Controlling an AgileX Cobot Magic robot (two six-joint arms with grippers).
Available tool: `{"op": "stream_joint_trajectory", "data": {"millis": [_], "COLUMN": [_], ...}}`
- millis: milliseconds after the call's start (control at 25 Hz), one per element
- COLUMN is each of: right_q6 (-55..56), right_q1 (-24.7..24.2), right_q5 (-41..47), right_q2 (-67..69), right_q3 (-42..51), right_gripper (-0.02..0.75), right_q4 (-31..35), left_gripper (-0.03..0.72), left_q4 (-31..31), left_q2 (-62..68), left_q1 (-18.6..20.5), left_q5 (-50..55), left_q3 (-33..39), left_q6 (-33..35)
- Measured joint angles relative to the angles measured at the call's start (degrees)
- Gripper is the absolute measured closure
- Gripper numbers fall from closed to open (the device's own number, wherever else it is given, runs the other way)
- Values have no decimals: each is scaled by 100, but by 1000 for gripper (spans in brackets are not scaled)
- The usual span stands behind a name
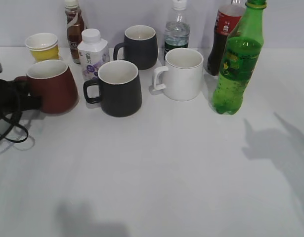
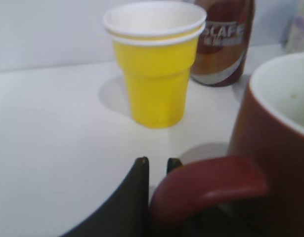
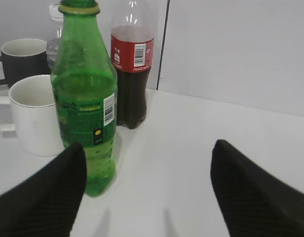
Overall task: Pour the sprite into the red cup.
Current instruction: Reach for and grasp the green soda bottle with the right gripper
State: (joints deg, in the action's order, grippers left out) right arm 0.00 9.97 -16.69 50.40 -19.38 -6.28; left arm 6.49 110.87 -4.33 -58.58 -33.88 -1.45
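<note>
The red cup [image 1: 53,86] stands at the left of the table, with its handle pointing left. My left gripper [image 1: 24,98] is shut on that handle. In the left wrist view the handle [image 2: 206,185] sits at the two black fingertips [image 2: 157,162], with the red cup's wall [image 2: 275,163] to the right. The sprite [image 1: 238,64] stands upright at the right, uncapped. In the right wrist view the sprite [image 3: 85,103] is just ahead of the left finger of my right gripper [image 3: 149,145], which is wide open and empty. The right gripper is outside the exterior view.
A black mug [image 1: 117,89] and a white mug [image 1: 181,74] stand between the cup and the sprite. Behind them are a yellow paper cup [image 1: 43,47], a coffee bottle [image 1: 74,27], a white milk bottle [image 1: 92,52], another black mug [image 1: 139,47], a water bottle [image 1: 177,29] and a cola bottle [image 1: 222,37].
</note>
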Motion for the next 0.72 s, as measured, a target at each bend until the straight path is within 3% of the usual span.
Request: {"op": "stream_joint_trajectory", "data": {"millis": [280, 520, 720], "right_q6": [545, 1111, 1301], "right_q1": [0, 0, 0], "right_q5": [-277, -1644, -2549], "right_q2": [613, 1903, 3150], "right_q3": [0, -144, -522], "right_gripper": [148, 141, 141], "right_q4": [-125, -1092, -1584], "left_gripper": [611, 611, 611], "left_q4": [0, 96, 471], "left_q2": [-1617, -3050, -4164], "left_q1": [0, -80, -486], "left_q5": [261, 1361, 2516], "left_q3": [864, 1483, 1521], "left_q6": [28, 28, 34]}}
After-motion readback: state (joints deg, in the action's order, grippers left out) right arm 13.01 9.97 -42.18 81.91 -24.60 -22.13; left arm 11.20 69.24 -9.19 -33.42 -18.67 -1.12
